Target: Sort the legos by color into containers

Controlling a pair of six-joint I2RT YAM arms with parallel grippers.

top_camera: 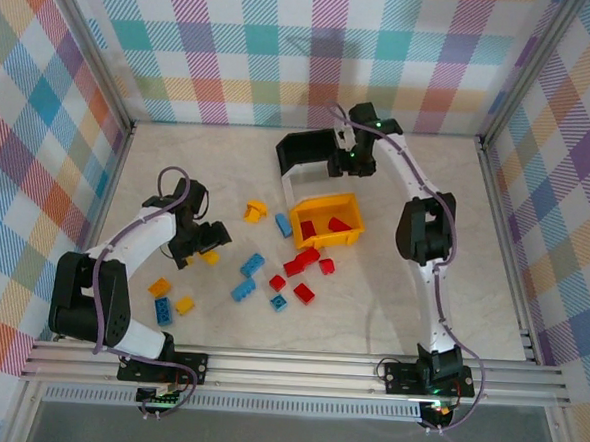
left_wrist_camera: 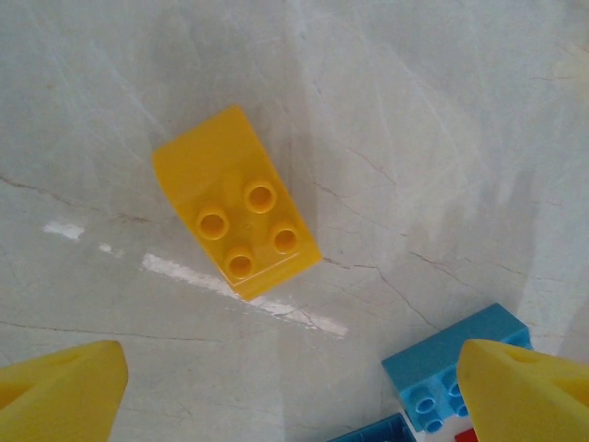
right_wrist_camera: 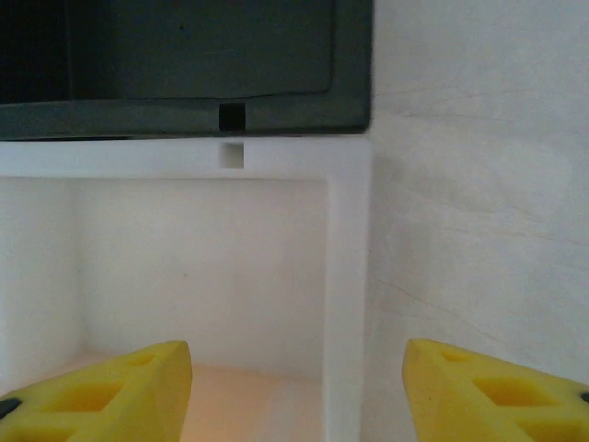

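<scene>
We see the left tool (left_wrist_camera: 294, 394) spread wide above a yellow brick (left_wrist_camera: 235, 214) on the worktop (left_wrist_camera: 442, 138), loose bricks (top_camera: 302, 263) further right, red bricks (top_camera: 327, 225) inside the yellow bin (top_camera: 324, 242), and the right tool (right_wrist_camera: 296, 387) spread, empty, over the white bin (right_wrist_camera: 348, 276) beside the black bin (right_wrist_camera: 184, 55).

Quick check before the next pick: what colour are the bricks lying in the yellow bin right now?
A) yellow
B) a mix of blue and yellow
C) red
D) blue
C: the top view shows red bricks lying inside the yellow bin, with no blue or yellow pieces among them.
</scene>
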